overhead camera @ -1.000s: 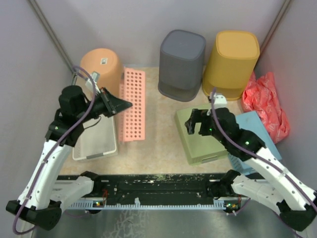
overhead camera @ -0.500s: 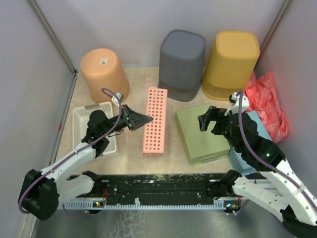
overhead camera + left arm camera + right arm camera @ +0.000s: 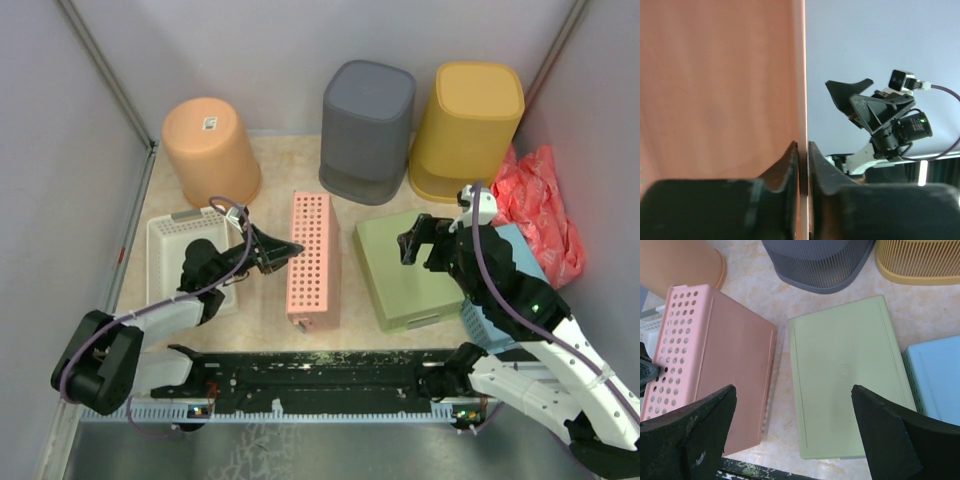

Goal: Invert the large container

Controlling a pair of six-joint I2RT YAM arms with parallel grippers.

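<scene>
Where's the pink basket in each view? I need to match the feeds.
Top external: pink basket at centre, left of the green box.
Left wrist: its wall fills the left half.
Right wrist: left side, green box beside it.
Shared landmark: left gripper pinching the basket's wall.

Count: 3 tall bins: orange bin (image 3: 205, 148), grey bin (image 3: 367, 115), yellow bin (image 3: 467, 115). 2 perforated baskets: pink basket (image 3: 310, 245), white basket (image 3: 165, 240). 2 low rectangular tubs: green tub (image 3: 845, 375), blue tub (image 3: 935, 380). 1 crumpled red bag (image 3: 540, 205). That makes 4 kinds, 8 items total, and every item is a different colour.
</scene>
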